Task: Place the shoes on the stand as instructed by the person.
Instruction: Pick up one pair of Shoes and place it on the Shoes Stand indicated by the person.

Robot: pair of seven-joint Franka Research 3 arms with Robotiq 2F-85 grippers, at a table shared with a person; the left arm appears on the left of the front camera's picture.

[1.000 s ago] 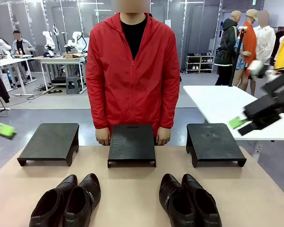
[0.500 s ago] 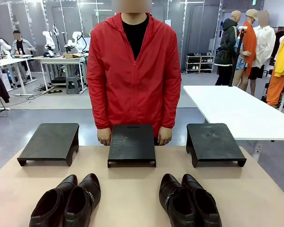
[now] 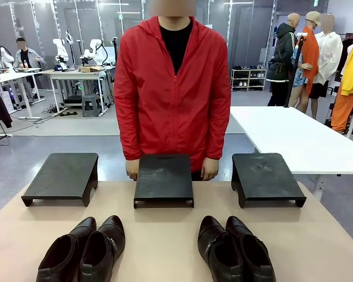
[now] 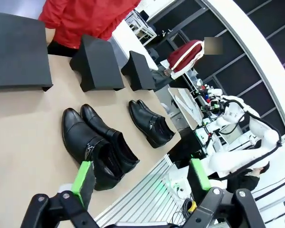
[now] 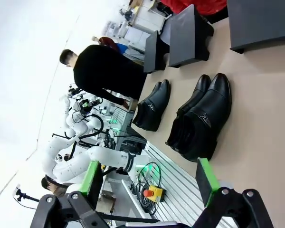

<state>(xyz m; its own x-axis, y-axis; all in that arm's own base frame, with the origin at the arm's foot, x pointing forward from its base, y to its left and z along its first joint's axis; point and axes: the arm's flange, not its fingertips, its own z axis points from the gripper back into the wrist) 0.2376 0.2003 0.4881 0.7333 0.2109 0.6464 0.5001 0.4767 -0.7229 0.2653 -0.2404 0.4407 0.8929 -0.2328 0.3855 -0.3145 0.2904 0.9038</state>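
Two pairs of glossy black shoes stand near the table's front edge: the left pair (image 3: 82, 249) and the right pair (image 3: 235, 249). Behind them sit three low black stands: left (image 3: 62, 176), middle (image 3: 163, 176) and right (image 3: 265, 176). The person (image 3: 173, 88) in a red jacket stands behind the middle stand, one hand (image 3: 132, 170) at each side of it. My left gripper (image 4: 141, 175) is open and empty, off the table's edge, with the left pair (image 4: 97, 145) beyond it. My right gripper (image 5: 147, 178) is also open and empty, with the right pair (image 5: 202, 118) ahead.
The tan table (image 3: 159, 247) carries the shoes and the stands. A white table (image 3: 294, 141) stands at the back right. In the right wrist view the other arm (image 5: 80, 159) shows beyond the table's edge.
Both grippers showed at the front view's side edges one second ago and have since drawn back out of that view. The person has shifted slightly to the right.
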